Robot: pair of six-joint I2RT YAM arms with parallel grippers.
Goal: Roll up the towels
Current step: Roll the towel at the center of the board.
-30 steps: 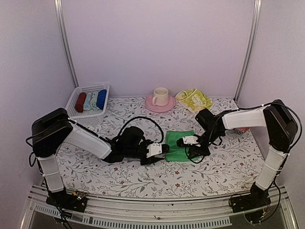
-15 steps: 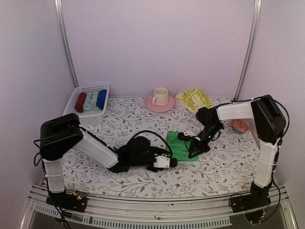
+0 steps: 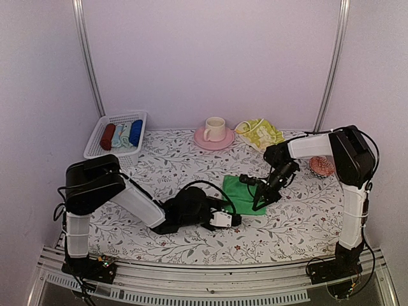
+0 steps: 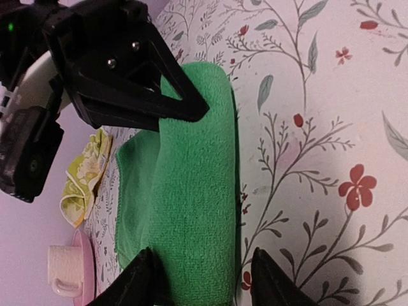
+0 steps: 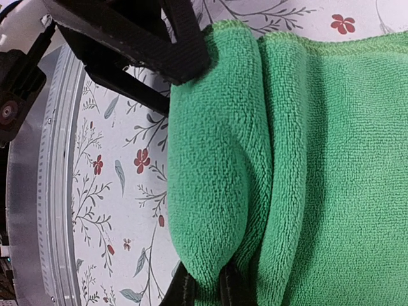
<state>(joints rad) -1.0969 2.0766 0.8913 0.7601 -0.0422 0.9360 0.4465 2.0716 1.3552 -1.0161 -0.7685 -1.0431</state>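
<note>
- Two towels out on the table (image 3: 159, 172): one green towel (image 3: 241, 191) and one yellow towel (image 3: 261, 132) with green marks.
- The green towel lies on the near side of the pink saucer (image 3: 205, 141) and a little to its right. Its near edge is turned over into a fat fold.
- The yellow towel sits crumpled just right of the saucer, with no tool on it.
- One cream cup (image 3: 215, 127) stands on that saucer.
- One white basket (image 3: 113, 153) sits well left of the saucer, with four cloth rolls side by side in it: dark red roll (image 3: 108, 136), pale blue roll (image 3: 121, 135), whitish roll, deep blue roll (image 3: 136, 131).
- Two tools, and both are at the green fold!
- The right tool (image 5: 205, 287) is narrow, pinching one end of the fold.
- The left tool (image 4: 201, 255) stands with its jaws apart, one finger either side of the fold's other end.
- One small red-patterned round thing (image 3: 322, 166) lies farther right of the saucer; cannot tell what it is.
</note>
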